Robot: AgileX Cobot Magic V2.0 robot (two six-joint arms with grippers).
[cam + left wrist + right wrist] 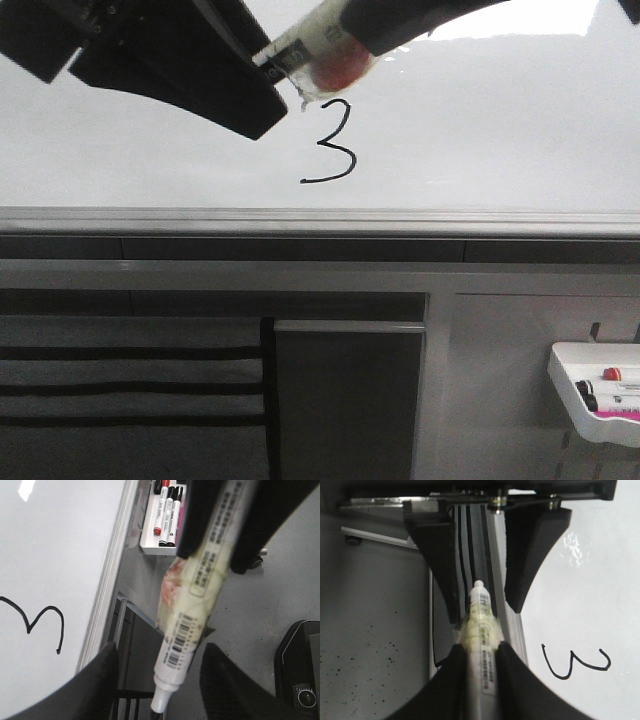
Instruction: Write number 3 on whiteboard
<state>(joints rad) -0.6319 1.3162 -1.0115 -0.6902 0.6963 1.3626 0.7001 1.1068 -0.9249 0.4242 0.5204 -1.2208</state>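
The whiteboard (500, 130) fills the upper front view, with a thin black number 3 (333, 142) drawn on it. The 3 also shows in the left wrist view (40, 625) and the right wrist view (575, 662). My right gripper (480, 647) is shut on a white marker (480, 615) wrapped in yellowish tape, held just above the 3 in the front view (320, 55). My left gripper (160, 650) is open, its two black fingers apart on either side of the marker's uncapped tip end (165, 690) without touching it.
A grey metal rail (320, 218) runs along the board's lower edge. A small white tray (565, 385) with spare markers (167, 515) hangs at the lower right. Dark cabinet panels (345, 400) and striped slats lie below the board.
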